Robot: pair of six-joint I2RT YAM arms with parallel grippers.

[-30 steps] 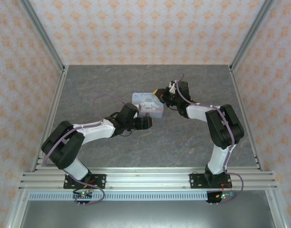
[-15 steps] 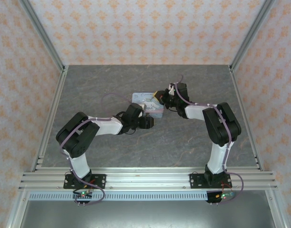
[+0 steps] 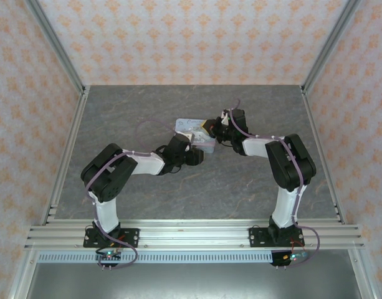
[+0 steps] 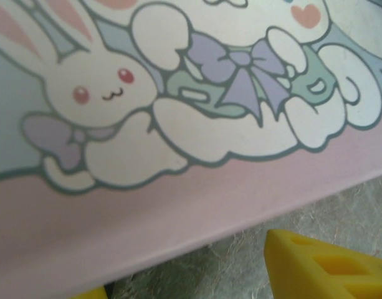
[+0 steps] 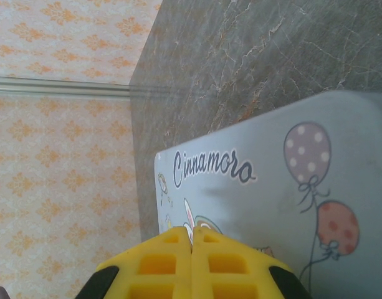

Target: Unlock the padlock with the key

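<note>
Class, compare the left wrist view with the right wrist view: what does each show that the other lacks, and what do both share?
Left wrist view: a white rabbit, a purple bow, a pink band, and the left gripper with fingers apart. Right wrist view: the lettering "Cinnamoro", two balloons, the patterned wall, and the right gripper with fingers pressed together. Both: the cartoon-printed tin box and the grey marbled table.

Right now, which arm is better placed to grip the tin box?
Left, probably: the left fingers stand apart at the tin box's near edge, while the right fingers are pressed shut over its lid.
</note>
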